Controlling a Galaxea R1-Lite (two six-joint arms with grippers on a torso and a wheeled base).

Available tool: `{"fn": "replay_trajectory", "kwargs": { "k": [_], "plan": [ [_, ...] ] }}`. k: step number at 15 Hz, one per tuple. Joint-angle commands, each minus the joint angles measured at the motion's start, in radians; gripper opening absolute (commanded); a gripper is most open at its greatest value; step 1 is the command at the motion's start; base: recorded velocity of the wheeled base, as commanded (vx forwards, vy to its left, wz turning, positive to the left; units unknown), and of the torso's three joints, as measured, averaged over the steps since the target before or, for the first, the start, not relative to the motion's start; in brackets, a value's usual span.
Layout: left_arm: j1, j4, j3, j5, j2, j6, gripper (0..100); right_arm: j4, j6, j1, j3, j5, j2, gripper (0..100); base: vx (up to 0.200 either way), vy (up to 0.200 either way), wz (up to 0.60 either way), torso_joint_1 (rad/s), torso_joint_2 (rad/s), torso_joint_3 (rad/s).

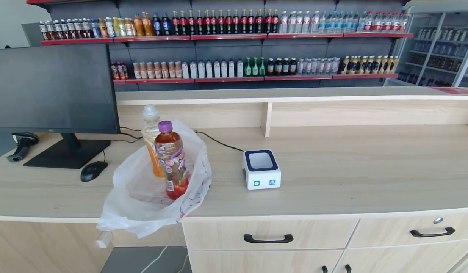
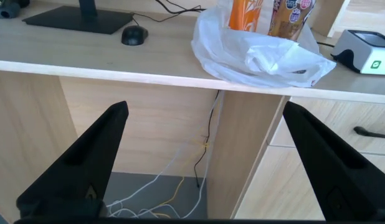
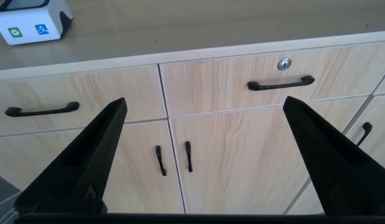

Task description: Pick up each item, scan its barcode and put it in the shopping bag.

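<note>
A white plastic shopping bag (image 1: pixel 143 197) lies open on the counter, its edge drooping over the front. Inside it stand a red drink bottle with a purple cap (image 1: pixel 171 165) and, behind it, an orange drink bottle with a white cap (image 1: pixel 151 138). The white barcode scanner (image 1: pixel 261 169) sits to the right of the bag. My left gripper (image 2: pixel 205 168) is open in front of the counter, just above the height of its top, holding nothing. My right gripper (image 3: pixel 205 168) is open in front of the cabinet drawers, with the scanner (image 3: pixel 32 22) up on the counter beyond it.
A monitor (image 1: pixel 54 91), a mouse (image 1: pixel 93 170) and a handheld scanner (image 1: pixel 22 146) stand at the counter's left. Cables (image 2: pixel 180 180) hang in the gap under the counter. Drawers with black handles (image 3: pixel 281 83) run below the counter. Drink shelves line the back wall.
</note>
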Motion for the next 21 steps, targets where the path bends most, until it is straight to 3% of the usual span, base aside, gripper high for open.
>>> {"fn": "replay_trajectory", "kwargs": {
  "k": [1,4,11,13,21],
  "plan": [
    [0.000,0.000,0.000,0.001,0.000,0.000,100,-0.002,0.000,-0.002,0.000,0.001,0.003,100,0.000,0.000,0.00,0.000,0.00,0.000],
    [0.000,0.000,0.000,0.001,0.000,-0.002,100,-0.001,-0.001,-0.002,0.000,0.001,0.003,100,0.000,0.000,0.00,0.000,0.00,0.000],
    [0.000,0.000,0.000,0.001,0.000,-0.005,100,-0.001,0.002,-0.002,0.000,0.001,0.003,100,-0.200,0.000,0.00,-0.001,0.00,0.002],
    [0.000,0.000,0.000,0.001,0.000,-0.003,100,-0.002,0.002,-0.002,0.000,0.001,0.003,100,-0.200,0.200,0.00,0.002,0.00,0.002],
    [0.000,0.000,0.000,0.001,0.000,-0.002,100,-0.001,0.008,-0.002,0.000,0.001,0.003,100,0.000,0.000,0.00,0.000,0.00,0.000]
  ]
}}
